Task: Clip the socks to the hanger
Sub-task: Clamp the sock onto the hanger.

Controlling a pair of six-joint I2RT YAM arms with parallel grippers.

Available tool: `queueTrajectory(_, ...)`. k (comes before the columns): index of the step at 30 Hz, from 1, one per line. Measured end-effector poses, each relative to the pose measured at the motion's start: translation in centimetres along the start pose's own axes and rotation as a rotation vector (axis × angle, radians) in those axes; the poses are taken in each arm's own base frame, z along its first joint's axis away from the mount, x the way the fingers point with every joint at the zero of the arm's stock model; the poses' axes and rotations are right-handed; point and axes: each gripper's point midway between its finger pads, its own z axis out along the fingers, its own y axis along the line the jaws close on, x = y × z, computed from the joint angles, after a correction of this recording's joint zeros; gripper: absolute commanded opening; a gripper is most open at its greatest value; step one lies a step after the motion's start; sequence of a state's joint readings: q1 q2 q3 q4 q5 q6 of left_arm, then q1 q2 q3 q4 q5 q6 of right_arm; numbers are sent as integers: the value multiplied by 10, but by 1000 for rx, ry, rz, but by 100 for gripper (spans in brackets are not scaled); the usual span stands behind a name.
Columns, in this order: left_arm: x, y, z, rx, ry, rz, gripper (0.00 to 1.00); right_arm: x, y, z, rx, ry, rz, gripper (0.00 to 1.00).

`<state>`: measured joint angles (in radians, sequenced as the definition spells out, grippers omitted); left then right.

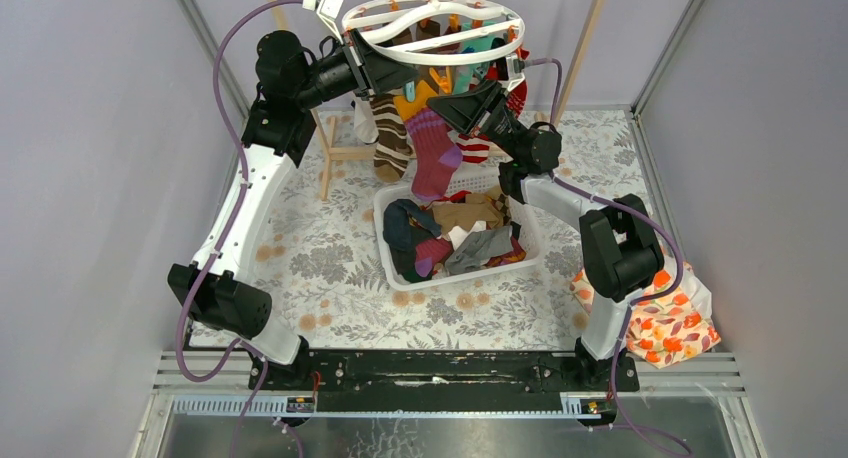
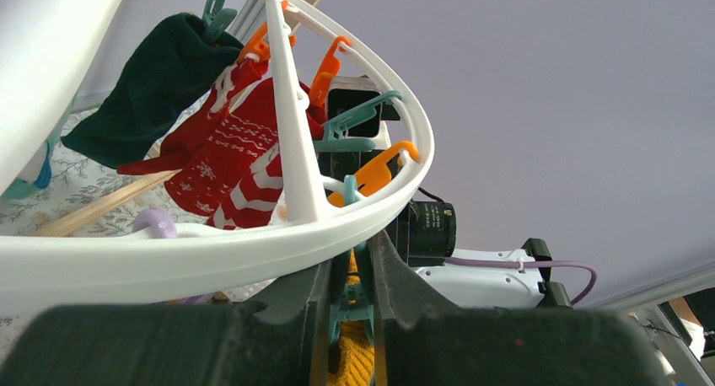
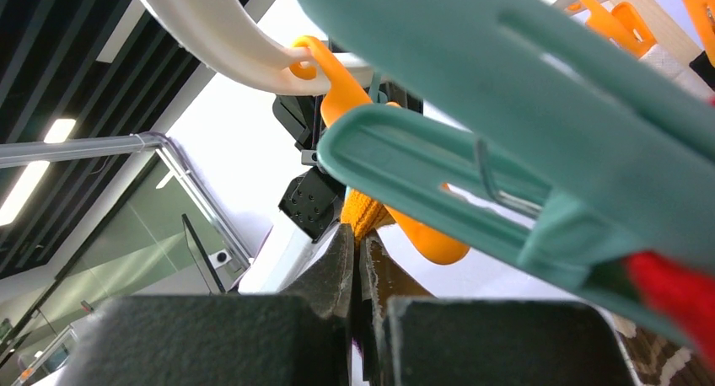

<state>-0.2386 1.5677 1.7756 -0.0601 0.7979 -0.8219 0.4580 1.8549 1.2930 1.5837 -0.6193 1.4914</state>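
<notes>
Okay, quick rundown. Two arms are up at one hanger (image 2: pixel 211 251), the big white ring hanging at the back of the table (image 1: pixel 320 258), above and just behind the one white basket (image 1: pixel 384 233).

The left gripper (image 2: pixel 352 272) has its fingers pinched narrowly on a single teal clip (image 2: pixel 350 312) dangling right under the ring. The right gripper (image 3: pixel 358 243) is squeezed all the way closed on one mustard sock (image 3: pixel 364 213), with the fabric poking up between the tips. In the left wrist view that same mustard sock sits directly below the pinched clip. Can't tell whether it's actually between the clip's jaws.

Sock count on the hanger:
- one brown-and-cream striped sock (image 1: pixel 390 143)
- one magenta sock (image 1: pixel 433 158) with a purple toe, hanging down to the basket's back edge
- what look like two red-and-white socks (image 2: pixel 240 154), side by side
- one dark green sock (image 2: pixel 156 87)

In the left wrist view I count three orange clips on the ring. There are also a few teal ones, which are harder to count.

In the basket I can make out at least four socks (navy, dark magenta, grey, tan), but the pile's too tangled for a firm number.

Other stuff: one light wooden rack (image 1: pixel 335 150) behind the left arm, and one orange floral bag (image 1: pixel 665 328) at the right arm's base.
</notes>
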Motion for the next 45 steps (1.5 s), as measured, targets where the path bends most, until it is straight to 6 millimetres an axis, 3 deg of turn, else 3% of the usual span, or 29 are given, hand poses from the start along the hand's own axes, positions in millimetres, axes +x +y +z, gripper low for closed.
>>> queueTrajectory(17, 0, -1, 0, 3, 2, -6, 0, 8, -14, 5, 44, -17, -39, 0)
queueTrajectory(38, -1, 4, 0, -9, -8, 55, 1, 4, -9, 4, 21, -73, -7, 0)
queueTrajectory(42, -1, 4, 0, -10, -8, 55, 11, 4, -3, 9, 4, -74, -10, 0)
queueTrajectory(45, -2, 4, 0, -12, -12, 62, 31, 4, 0, 11, -7, -74, -14, 0)
